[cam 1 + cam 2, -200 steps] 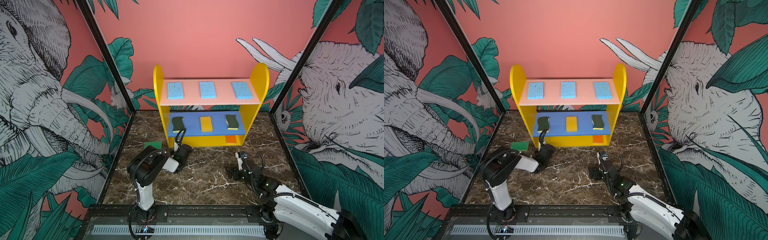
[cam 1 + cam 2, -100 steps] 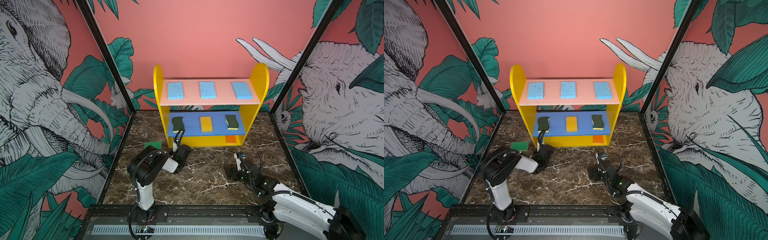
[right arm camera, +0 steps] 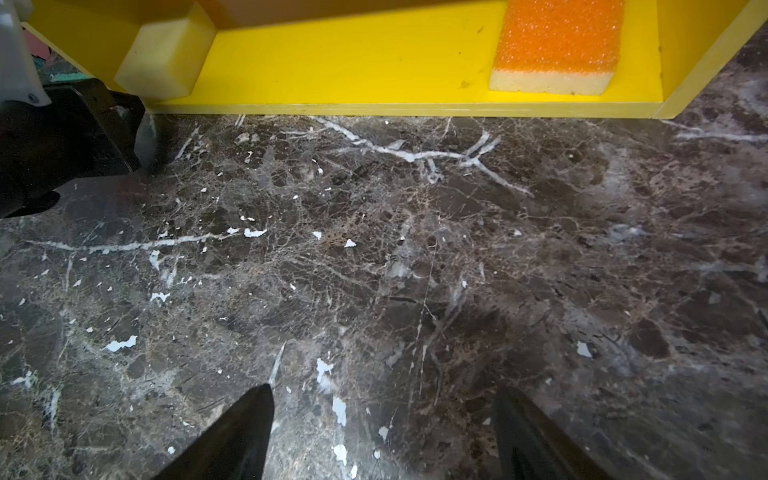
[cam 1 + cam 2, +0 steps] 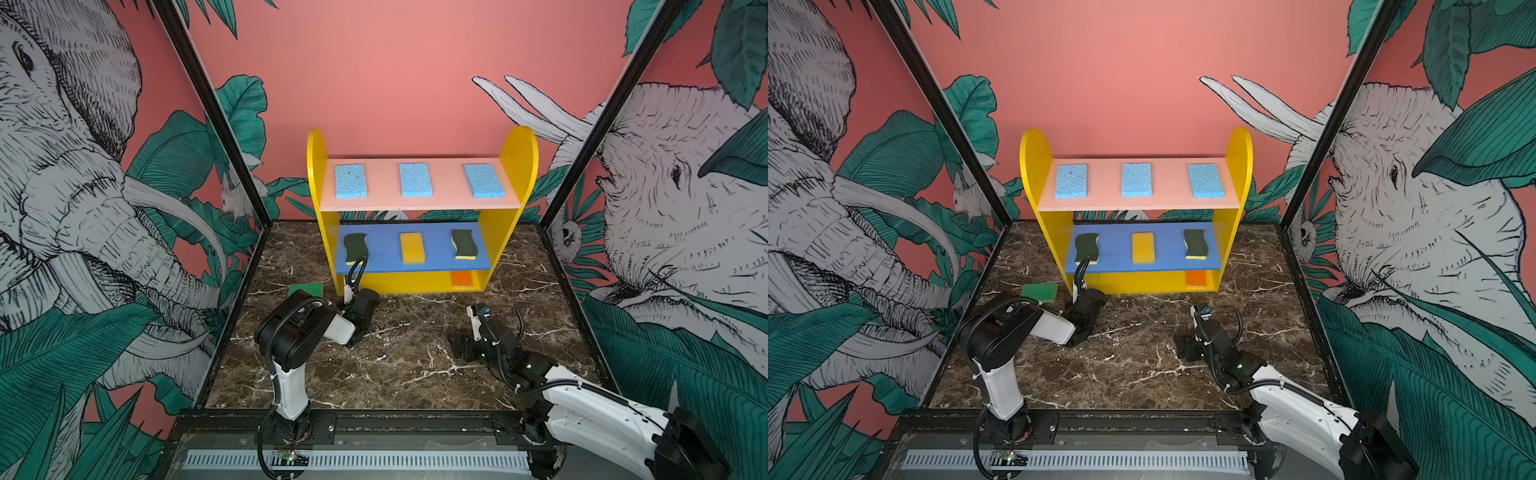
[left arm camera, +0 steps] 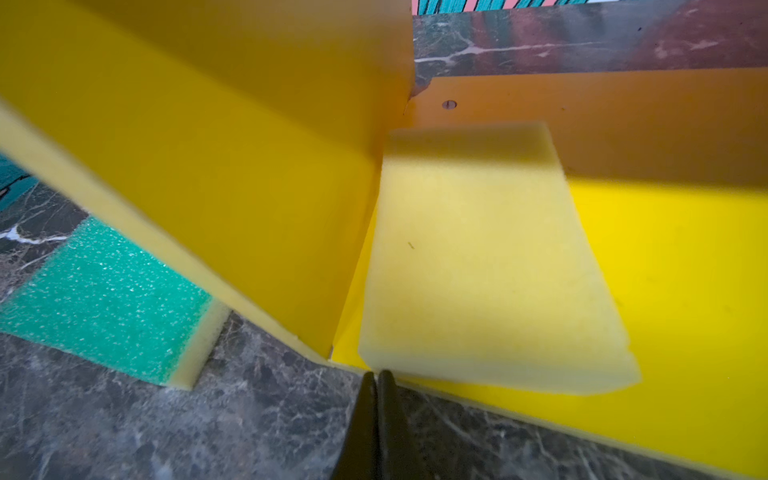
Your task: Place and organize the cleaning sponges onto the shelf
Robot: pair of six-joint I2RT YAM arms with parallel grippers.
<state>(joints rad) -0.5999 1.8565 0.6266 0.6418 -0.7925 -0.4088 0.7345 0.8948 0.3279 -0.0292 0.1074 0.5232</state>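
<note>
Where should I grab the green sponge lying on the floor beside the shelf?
Probably from straight above, taking the green sponge at its middle, jaws on its two long edges: it lies flat, green face up, and one short end sits close to the shelf side panel, leaving little room there.

White links (image 4: 289, 390), black joints (image 4: 286, 340), ribbed black cables (image 4: 350, 272), dark tapered left hand (image 5: 377, 376)

Orange sponge (image 3: 557, 41), pale yellow sponge (image 3: 166, 58) well apart on shelf base (image 3: 353, 62); right end effector (image 3: 382, 392) spread wide over marble tabletop (image 3: 415, 249).
</note>
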